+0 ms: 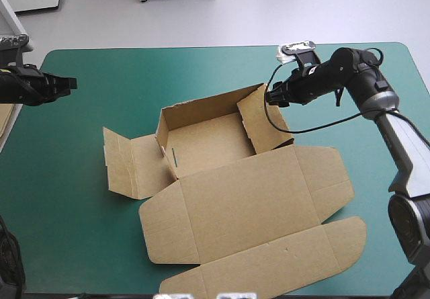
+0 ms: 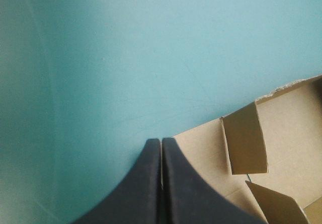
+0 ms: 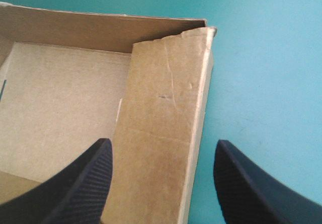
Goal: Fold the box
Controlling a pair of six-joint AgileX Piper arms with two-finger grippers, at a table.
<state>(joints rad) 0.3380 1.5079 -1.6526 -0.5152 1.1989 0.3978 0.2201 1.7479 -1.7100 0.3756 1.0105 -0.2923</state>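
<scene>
Right gripper (image 1: 274,97) held spread over the raised right wall (image 1: 262,117) of the box (image 1: 201,148).

In the right wrist view the black fingers (image 3: 85,183) are seen wide apart, nothing pinched. The wall is framed in the gap between them, its long axis running straight ahead of the gripper. The box is set mid-table on the teal-green cover (image 1: 87,245) as an open tray, its lid (image 1: 248,205) flat toward the near edge and its left flap (image 1: 131,164) not yet raised. The left gripper (image 1: 64,84), pressed together into one point, is held well apart near the left edge. The right arm is judged the nearer for working this wall.
</scene>
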